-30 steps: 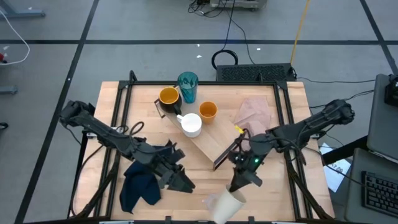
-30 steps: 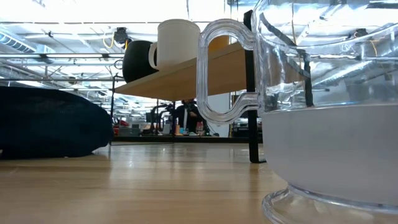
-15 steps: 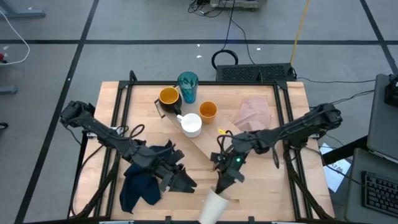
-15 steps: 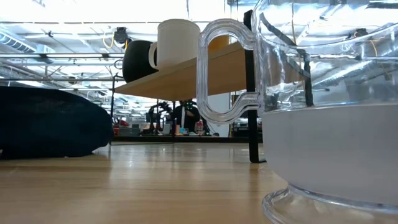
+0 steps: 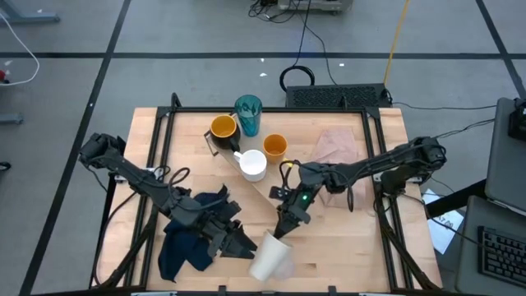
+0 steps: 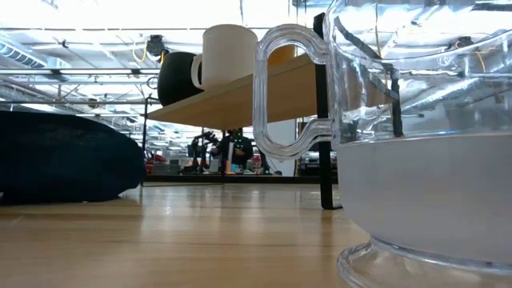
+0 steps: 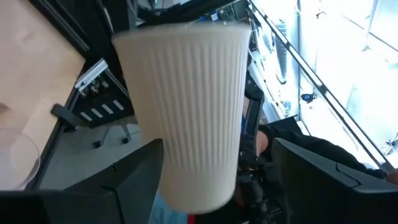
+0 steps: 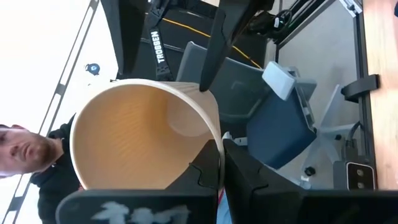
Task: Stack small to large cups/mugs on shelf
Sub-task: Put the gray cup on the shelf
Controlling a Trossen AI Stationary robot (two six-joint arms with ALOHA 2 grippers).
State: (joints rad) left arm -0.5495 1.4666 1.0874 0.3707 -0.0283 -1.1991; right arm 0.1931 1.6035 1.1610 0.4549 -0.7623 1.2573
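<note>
Right fingers (image 5: pixel 283 232) pinching beige-grey cup (image 5: pixel 269 256) rim, left fingers (image 5: pixel 240 244) spread beside it

So the right gripper (image 5: pixel 283 231) swung left w/ the beige-grey cup (image 5: pixel 270 256) pinched by its rim, cup's now right up against the left gripper (image 5: pixel 244 249) instead of way off to its right. Left gripper's jaws opened a bit wider, cup sits just in front of its fingers (image 7: pixel 134 180).
</note>
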